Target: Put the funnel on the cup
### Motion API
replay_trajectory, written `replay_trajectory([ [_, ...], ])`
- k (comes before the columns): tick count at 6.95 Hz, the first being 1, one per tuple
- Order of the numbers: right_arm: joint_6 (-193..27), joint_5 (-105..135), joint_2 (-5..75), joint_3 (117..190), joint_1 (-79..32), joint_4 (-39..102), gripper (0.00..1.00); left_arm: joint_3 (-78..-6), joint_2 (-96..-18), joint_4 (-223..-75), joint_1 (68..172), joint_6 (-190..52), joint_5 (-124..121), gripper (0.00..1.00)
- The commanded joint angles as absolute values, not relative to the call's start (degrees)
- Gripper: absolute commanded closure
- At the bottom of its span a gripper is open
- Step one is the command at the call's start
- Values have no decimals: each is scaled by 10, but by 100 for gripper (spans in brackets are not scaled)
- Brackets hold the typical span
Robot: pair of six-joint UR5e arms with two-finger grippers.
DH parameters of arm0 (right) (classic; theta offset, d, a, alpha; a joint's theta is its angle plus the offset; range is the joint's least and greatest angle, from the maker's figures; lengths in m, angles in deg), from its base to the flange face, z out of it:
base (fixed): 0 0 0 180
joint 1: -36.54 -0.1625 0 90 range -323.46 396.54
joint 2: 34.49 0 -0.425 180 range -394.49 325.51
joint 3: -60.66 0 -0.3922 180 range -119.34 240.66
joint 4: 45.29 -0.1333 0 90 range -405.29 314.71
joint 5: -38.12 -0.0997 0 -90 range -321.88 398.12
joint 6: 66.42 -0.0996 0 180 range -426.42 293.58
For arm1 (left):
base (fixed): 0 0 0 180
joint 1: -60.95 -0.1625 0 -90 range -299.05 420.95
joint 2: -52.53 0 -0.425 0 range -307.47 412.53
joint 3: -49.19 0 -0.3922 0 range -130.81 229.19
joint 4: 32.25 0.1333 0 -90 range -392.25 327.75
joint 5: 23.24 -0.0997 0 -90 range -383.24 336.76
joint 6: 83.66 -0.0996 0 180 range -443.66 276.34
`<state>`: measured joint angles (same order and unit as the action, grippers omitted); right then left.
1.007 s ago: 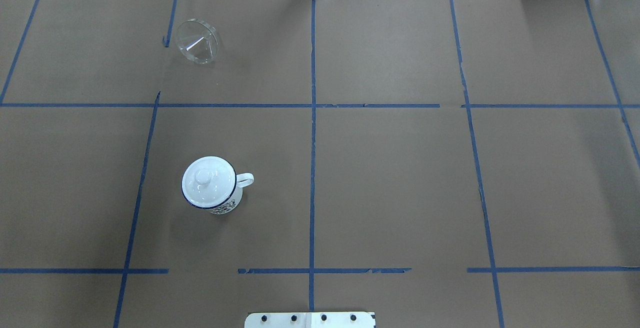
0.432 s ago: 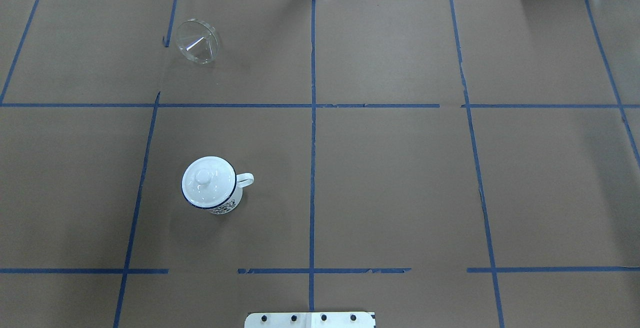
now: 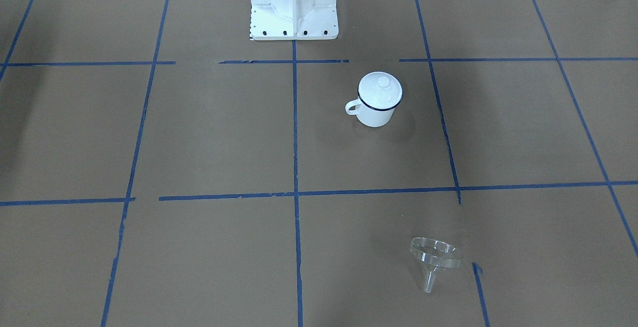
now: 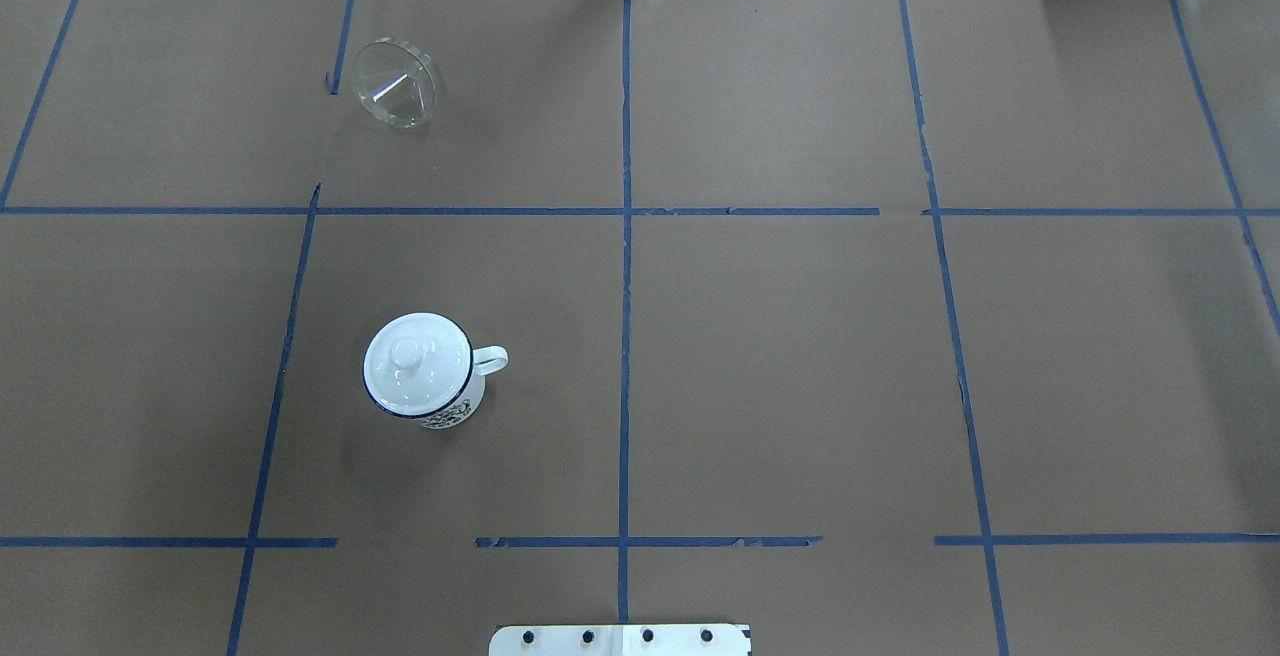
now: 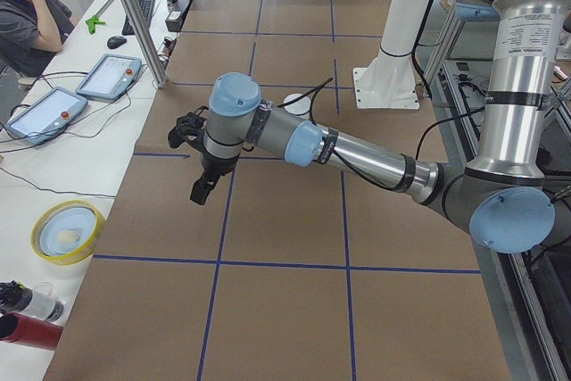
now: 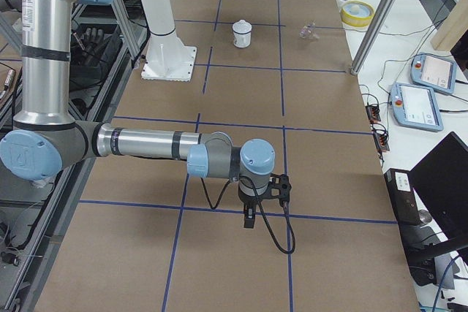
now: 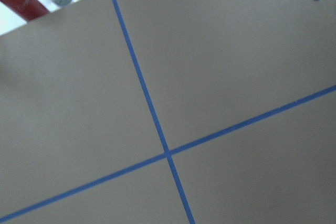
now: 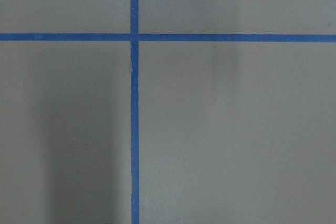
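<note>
2 grippers show only in the side views, and both pairs of jaws are open. The left gripper (image 5: 197, 195) hangs fingers-down over the brown paper table cover (image 4: 800, 356) near the table's left end. The right gripper (image 6: 249, 221) hangs fingers-down over the same paper near the right end, just above a blue tape line (image 6: 219, 210). Each wrist view shows paper and 1 crossing of tape below its jaws. The small clear transparent funnel with a wide round rim and a short narrow spout (image 4: 396, 83) lies tipped on its side on the paper. It is well apart from both sets of jaws, further still from the right jaws, and sits on the far side of the table from the white robot pedestal (image 3: 294, 3). The small white enamel cup with a dark blue rim and a white loop handle (image 4: 458, 410) stands upright, also well apart from both jaws, between the funnel and the pedestal's side of the table. A white domed lid with a knob (image 4: 415, 368) sits on the cup, and the cup's handle points towards the table's centre line
</note>
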<state>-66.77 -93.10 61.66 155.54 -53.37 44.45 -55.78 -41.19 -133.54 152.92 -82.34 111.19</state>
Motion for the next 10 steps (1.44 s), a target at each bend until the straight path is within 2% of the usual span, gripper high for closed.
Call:
replay_trajectory([
  [1, -668, -931, 617, 1555, -534, 444, 0, -548, -357, -1487, 1504, -716, 1145, 0],
  [3, -668, -931, 617, 1556, -534, 444, 0, -570, -361, -1527, 1381, -554, 1151, 0],
  [6, -668, -931, 617, 1556, -534, 444, 0, -636, -419, -1520, 1197, -269, 1056, 0],
  [7, -668, -931, 617, 1556, -534, 444, 0, -668, -432, -1480, 1125, -185, 1010, 0],
  [10, -668, -931, 617, 1556, -534, 444, 0, -692, -621, -1182, 1001, -95, 910, 0],
])
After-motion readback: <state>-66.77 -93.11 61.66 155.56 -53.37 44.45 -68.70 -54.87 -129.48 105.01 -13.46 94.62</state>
